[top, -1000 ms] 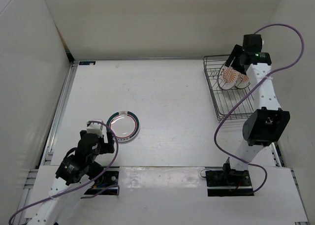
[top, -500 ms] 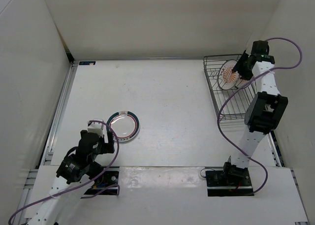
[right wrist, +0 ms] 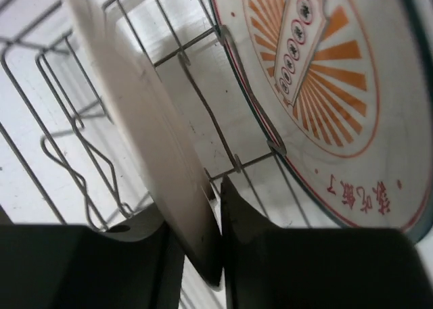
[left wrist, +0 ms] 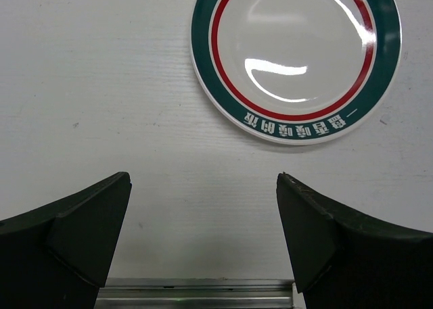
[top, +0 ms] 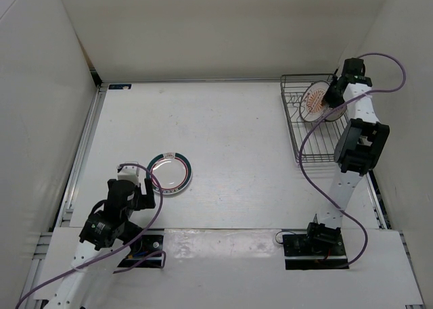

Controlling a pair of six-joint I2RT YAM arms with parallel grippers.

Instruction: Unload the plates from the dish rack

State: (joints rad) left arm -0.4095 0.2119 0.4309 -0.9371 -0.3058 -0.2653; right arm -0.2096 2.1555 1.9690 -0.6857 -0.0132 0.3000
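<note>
The dark wire dish rack stands at the back right. Two plates stand upright in it. One shows its orange sunburst face. The other plate is seen edge-on in the right wrist view. My right gripper is shut on that plate's rim, one finger on each side. A white plate with a dark green rim lies flat on the table at the front left. My left gripper hovers just near of it, open and holding nothing.
White walls close in the table on the left, back and right. The rack's upright wire prongs stand between the two plates. A metal rail runs along the table's near edge below my left gripper.
My right gripper has dropped into the rack and its jaws have closed from wide open onto the rim of the edge-on plate. The left arm has barely shifted.
</note>
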